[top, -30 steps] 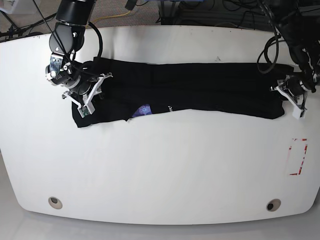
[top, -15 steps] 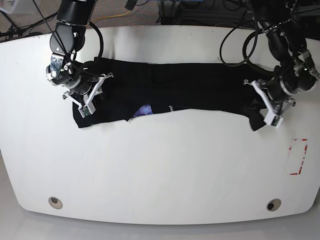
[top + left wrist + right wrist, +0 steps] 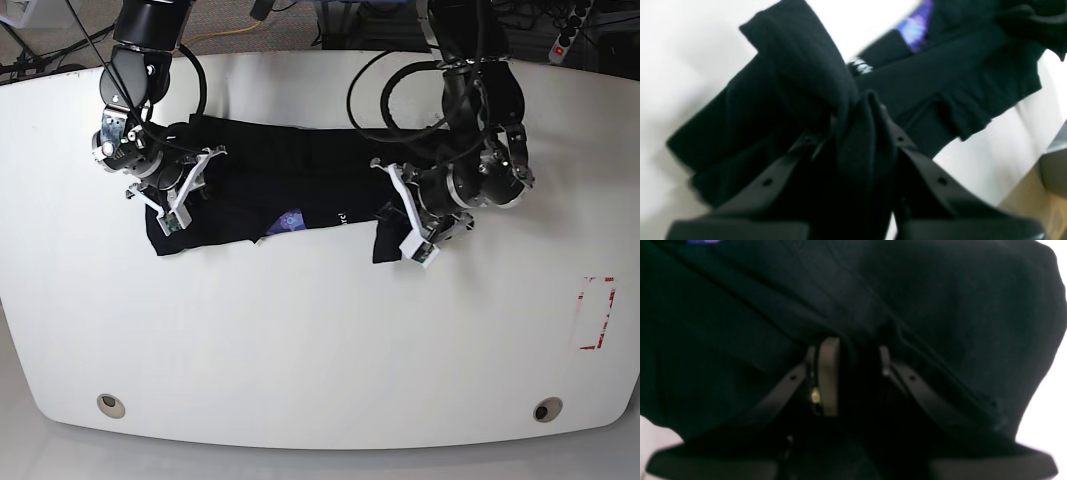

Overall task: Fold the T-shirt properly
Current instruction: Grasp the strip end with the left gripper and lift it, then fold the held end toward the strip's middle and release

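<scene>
The left gripper (image 3: 405,210) is clamped on a bunched end of the large black cloth T-shirt (image 3: 290,185), holding it raised over the middle of the garment. The right gripper (image 3: 183,190) pinches the sleeve end; a fold sits between its jaws. The shirt lies along the far half of the white rounded table (image 3: 300,340), its bluish-purple printed graphic (image 3: 289,220) showing.
</scene>
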Robot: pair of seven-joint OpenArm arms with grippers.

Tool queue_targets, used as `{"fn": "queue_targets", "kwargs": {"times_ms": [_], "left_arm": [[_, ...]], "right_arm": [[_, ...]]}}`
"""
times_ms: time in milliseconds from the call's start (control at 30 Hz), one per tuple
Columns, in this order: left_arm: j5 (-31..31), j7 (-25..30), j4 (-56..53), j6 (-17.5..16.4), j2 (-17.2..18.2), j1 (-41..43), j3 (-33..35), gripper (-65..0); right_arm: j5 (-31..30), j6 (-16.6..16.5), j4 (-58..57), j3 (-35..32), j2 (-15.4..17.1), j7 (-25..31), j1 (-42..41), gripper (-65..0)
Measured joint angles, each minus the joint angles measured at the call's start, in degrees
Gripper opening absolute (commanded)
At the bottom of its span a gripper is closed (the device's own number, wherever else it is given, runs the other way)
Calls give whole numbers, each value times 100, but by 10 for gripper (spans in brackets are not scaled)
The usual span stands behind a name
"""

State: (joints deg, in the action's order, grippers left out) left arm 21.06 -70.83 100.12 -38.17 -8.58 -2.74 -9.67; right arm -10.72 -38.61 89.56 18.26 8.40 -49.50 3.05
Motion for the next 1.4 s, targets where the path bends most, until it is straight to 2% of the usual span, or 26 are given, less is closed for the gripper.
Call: {"fn": "queue_targets", "kwargs": {"times_ms": [333,400,433,533,600,667,700,800,867,1067,1200,1400], "left_arm": [[-184,326,-546,20,-11,-203,157,-607],[-201,328,-636,20,4,-262,319,-589],[-195,323,-645,20,0,-282,404,-561],[-177,348,-654,20,-9,-339,682,-414],[-170,367,-654,22,-13,-352,861,-343],[-157,363,-651,125,-11,-345,992,-294],[-160,363,-651,319,-4,-345,1104,-283],[-175,354,-651,946,26,-415,1591,-276],[-140,358,-645,1172,22,-496,1947,-276],[-87,302,221,1158,-11,-557,2535,-275],[-61,299,577,1156,-9,-553,2262,-276],[-129,269,581,1158,549,-444,1224,-278]], "right_arm": [[2,0,0,0,0,-2,2,-512],[2,-2,0,0,0,-4,2,-512],[2,-2,0,0,0,-4,2,-512],[2,-2,0,0,0,-4,0,-512],[2,-2,0,0,0,-2,0,-512],[2,-2,0,0,0,-7,-2,-512],[2,-2,0,0,0,-7,-2,-512],[4,-2,0,0,0,-13,0,-512],[2,0,0,0,0,-7,-2,-512],[4,0,0,-11,0,-15,-7,-512],[2,-2,0,-13,0,-11,-4,-512],[4,0,0,-13,0,-13,-7,-512]]}}
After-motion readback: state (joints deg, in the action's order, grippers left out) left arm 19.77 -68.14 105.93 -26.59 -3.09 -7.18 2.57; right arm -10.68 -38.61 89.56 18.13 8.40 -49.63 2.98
